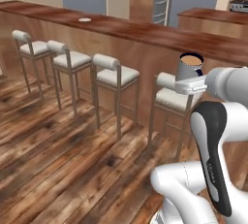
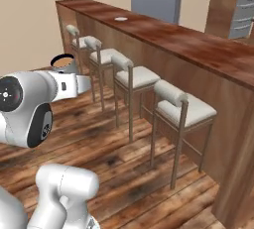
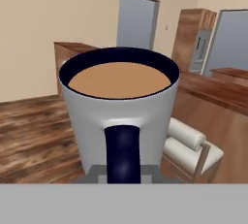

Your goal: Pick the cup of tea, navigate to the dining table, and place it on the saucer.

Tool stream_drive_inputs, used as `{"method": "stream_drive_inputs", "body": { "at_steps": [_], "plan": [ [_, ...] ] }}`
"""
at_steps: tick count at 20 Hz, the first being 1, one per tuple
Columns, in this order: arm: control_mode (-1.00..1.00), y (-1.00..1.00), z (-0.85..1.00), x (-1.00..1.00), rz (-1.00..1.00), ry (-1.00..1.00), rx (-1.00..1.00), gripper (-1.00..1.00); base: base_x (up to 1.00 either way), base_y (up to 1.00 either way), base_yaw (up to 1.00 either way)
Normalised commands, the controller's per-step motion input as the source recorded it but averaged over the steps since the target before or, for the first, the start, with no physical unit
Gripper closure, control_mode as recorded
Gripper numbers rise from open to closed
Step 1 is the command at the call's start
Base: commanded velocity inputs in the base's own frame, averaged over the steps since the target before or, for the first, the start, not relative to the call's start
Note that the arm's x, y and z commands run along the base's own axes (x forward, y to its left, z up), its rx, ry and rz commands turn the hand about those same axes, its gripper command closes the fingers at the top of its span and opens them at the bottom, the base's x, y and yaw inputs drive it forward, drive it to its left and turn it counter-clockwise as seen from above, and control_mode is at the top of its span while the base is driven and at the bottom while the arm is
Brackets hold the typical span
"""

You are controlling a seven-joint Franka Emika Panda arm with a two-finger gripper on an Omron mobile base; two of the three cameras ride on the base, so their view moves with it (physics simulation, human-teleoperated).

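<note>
Tea cup (image 1: pixel 191 66), a small grey mug with a dark rim and light-brown liquid, sits upright in the pincer (image 1: pixel 190 85), which is clamped together on it from below and behind. In the hand view the cup of tea (image 3: pixel 121 116) is close to the camera with its dark handle (image 3: pixel 123 152) facing the lens and the liquid level and calm. The cup is held in the air above the wooden floor (image 1: pixel 58 155), on the near side of the dining tabletop (image 1: pixel 145 31), not touching it. In the right base view the cup (image 2: pixel 64 64) shows just past the white wrist (image 2: pixel 64 86), in front of the row of stools.

The saucer (image 1: pixel 85 20), a small flat white plate, lies on the glossy reddish-brown top far toward its left end, well apart from the cup; in the right base view the saucer (image 2: pixel 120 19) is near the far end of the tabletop (image 2: pixel 198 44). Four white-cushioned stools (image 1: pixel 116 75) stand along the plain wood front of the tabletop, and the cup hangs over the floor on my side of them.
</note>
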Motion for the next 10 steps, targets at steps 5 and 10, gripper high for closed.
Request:
{"method": "stream_drive_inputs", "body": {
  "at_steps": [5, 10],
  "plan": [
    [1.00, 0.00, 0.00, 0.00, 0.00, 0.00, 0.00, 1.00, 1.00, 1.00, -0.39],
    [1.00, 0.00, 0.00, 0.00, 0.00, 0.00, 0.00, 1.00, 0.99, 1.00, -0.38]
  ]
}}
